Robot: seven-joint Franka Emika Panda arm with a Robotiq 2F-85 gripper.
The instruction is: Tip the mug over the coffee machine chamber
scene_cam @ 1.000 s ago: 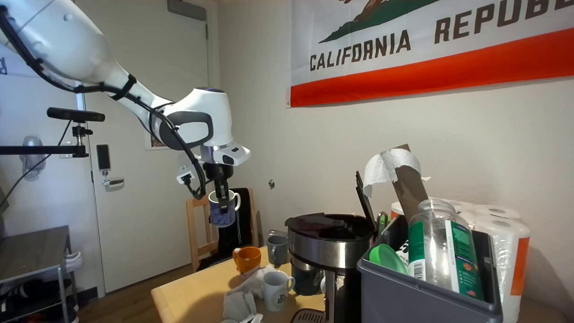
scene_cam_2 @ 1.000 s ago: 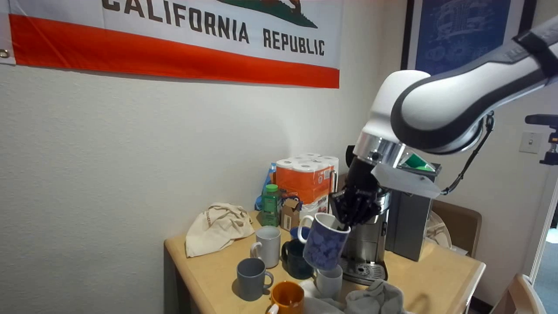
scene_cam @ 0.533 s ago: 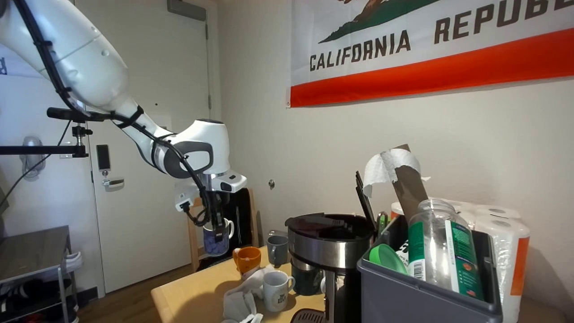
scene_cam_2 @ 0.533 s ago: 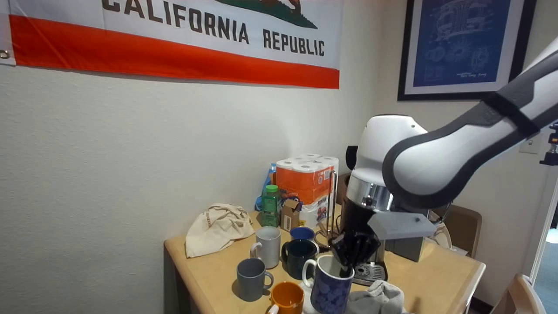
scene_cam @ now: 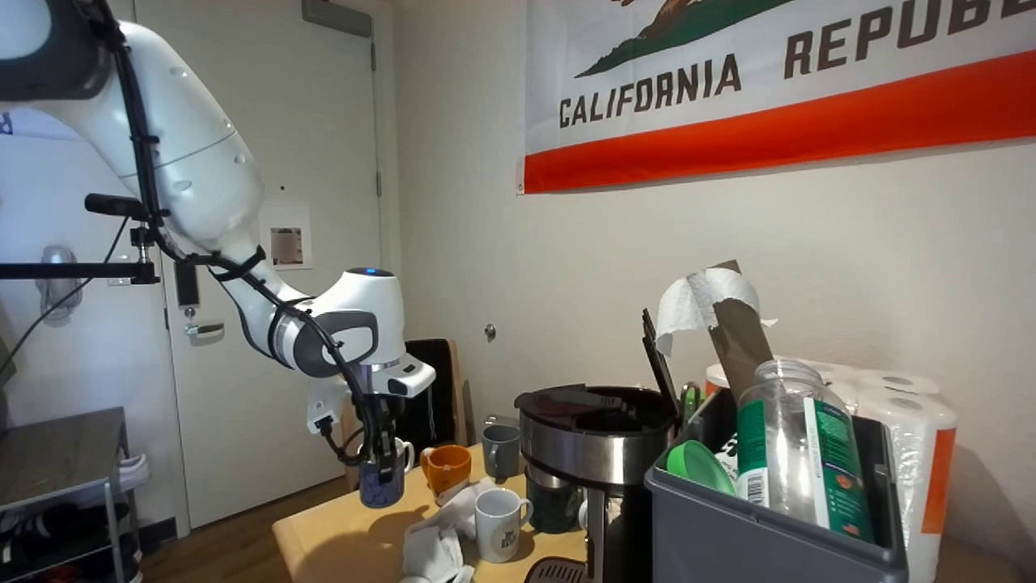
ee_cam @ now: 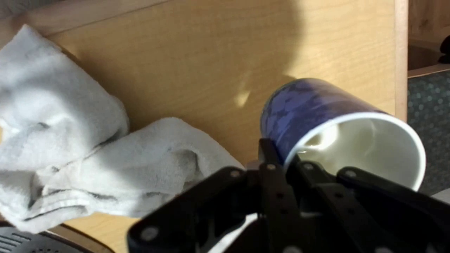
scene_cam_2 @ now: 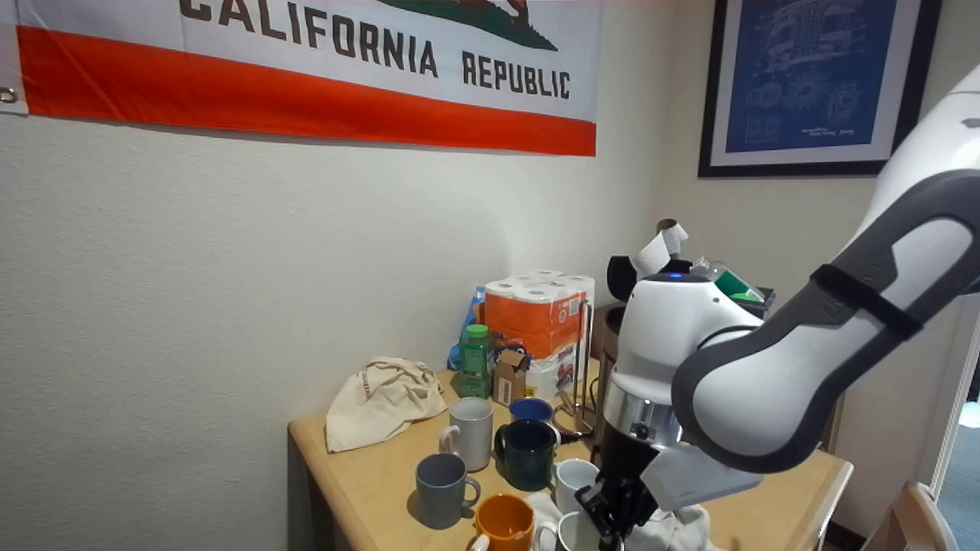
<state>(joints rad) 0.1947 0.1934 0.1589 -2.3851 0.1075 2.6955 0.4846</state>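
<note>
The mug is patterned blue with a white rim and pale inside. It shows in an exterior view (scene_cam: 380,487) and in the wrist view (ee_cam: 306,105). In an exterior view only its rim and inside (scene_cam_2: 576,531) show at the bottom edge. My gripper (scene_cam: 388,465) is shut on its wall, one finger outside and one inside, also in the wrist view (ee_cam: 284,160). The mug is about upright, low over the table's end; I cannot tell if it touches. Light glints inside it. The coffee machine chamber (scene_cam: 635,411) stands well away from the mug, its well uncovered on the far side.
An orange mug (scene_cam: 447,470), a grey mug (scene_cam: 502,451) and a white cup (scene_cam: 496,528) stand between the held mug and the machine. A crumpled towel (ee_cam: 154,165) lies beside the gripper. The table edge (ee_cam: 400,63) is close to the mug. A dark bin (scene_cam: 769,542) holds bottles.
The arm has moved down steadily with the mug, from high above the cups to near the table top. The mug stays gripped. The other cups and the machine have not moved.
</note>
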